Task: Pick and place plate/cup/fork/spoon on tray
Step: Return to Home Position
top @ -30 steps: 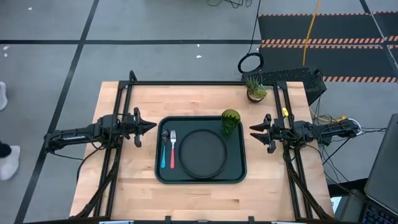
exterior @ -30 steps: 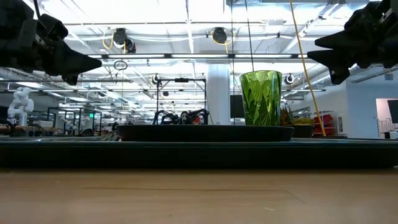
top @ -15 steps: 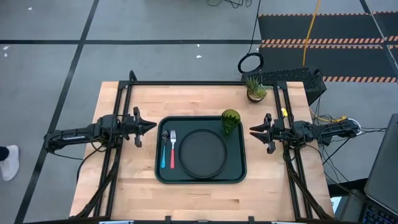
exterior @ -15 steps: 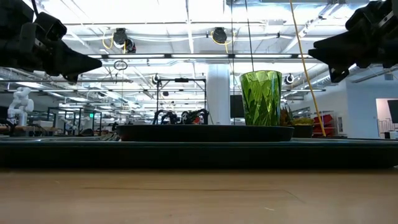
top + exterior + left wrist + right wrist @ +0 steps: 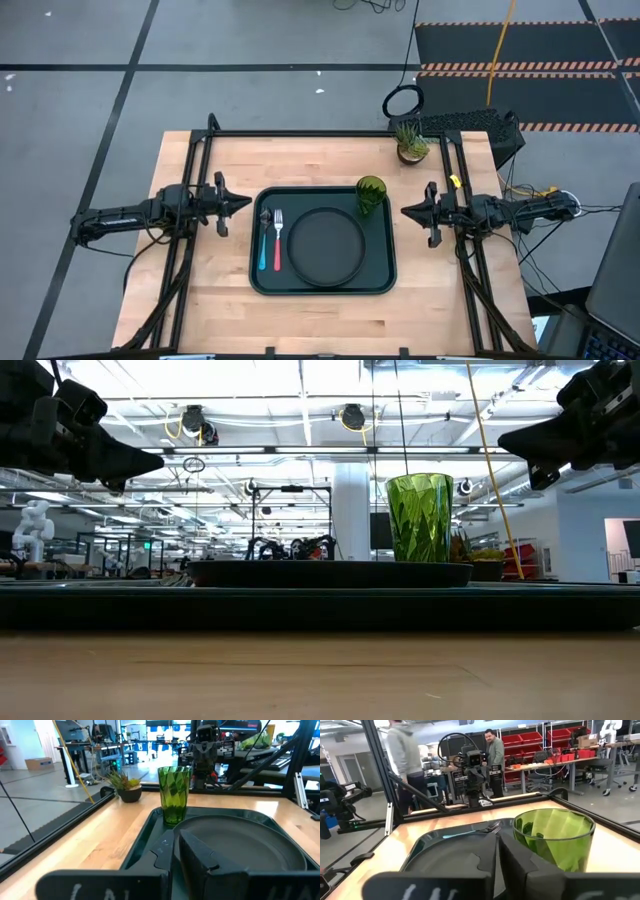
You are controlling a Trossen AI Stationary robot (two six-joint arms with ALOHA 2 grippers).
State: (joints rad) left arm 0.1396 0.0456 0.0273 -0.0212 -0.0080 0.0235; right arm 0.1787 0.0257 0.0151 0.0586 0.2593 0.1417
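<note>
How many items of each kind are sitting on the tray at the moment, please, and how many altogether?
plate: 1
cup: 1
fork: 1
spoon: 1
Total on the tray: 4

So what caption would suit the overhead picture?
All set: plate, cup, fork and spoon on the tray, left hand and right hand hovering shut at its sides.
</note>
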